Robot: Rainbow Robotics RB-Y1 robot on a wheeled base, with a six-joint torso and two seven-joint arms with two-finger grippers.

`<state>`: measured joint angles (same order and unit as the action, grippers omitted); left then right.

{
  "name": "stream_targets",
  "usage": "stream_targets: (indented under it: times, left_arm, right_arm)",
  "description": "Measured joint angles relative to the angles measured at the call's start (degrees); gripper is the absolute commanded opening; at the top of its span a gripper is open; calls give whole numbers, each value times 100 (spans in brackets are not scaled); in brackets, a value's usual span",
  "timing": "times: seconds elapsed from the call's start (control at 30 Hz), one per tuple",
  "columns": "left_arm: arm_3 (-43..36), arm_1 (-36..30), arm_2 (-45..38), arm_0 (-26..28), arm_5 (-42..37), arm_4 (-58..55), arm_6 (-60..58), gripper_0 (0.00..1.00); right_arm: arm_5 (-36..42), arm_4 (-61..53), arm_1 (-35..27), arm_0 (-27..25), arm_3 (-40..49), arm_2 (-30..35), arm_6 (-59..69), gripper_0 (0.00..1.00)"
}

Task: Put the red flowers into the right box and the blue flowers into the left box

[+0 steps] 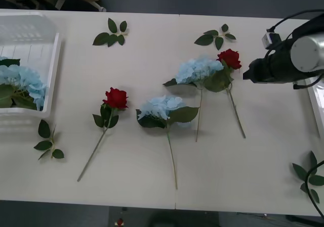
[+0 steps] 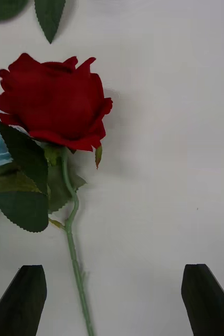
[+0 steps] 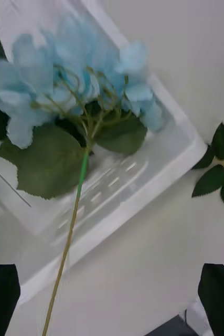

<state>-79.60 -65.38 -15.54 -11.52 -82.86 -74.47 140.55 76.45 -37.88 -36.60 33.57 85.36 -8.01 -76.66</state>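
Two red flowers lie on the table: one rose (image 1: 116, 97) left of centre and one (image 1: 230, 58) to the right. My right gripper (image 2: 112, 300) hovers open over the right rose (image 2: 54, 100), its stem (image 2: 76, 268) running between the black fingers. Two blue flowers (image 1: 161, 107) (image 1: 198, 70) lie mid-table, the farther one touching that rose. The left box (image 1: 53, 70) holds another blue flower (image 1: 23, 80). My left gripper (image 3: 112, 302) stands open above this bloom (image 3: 70, 89), whose stem (image 3: 64, 252) reaches over the box rim (image 3: 143, 199). The right box (image 1: 316, 108) shows at the right edge.
Loose green leaf sprigs lie at the back (image 1: 111, 35) (image 1: 216, 36), near the front left (image 1: 46, 142) and the front right (image 1: 309, 175). My right arm (image 1: 286, 60) reaches in from the right. Bare tabletop runs along the front edge.
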Motion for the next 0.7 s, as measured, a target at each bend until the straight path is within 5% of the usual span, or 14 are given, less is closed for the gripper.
stream_targets:
  times: [0.33, 0.7]
  left_arm:
    - [-157, 266, 176, -71, 68, -2718, 944, 100]
    - [-856, 1380, 1528, -885, 596, -1773, -5, 100]
  right_arm:
    - [-177, 801, 501, 76, -268, -221, 537, 76]
    - [-674, 1212, 974, 361, -903, -191, 537, 76]
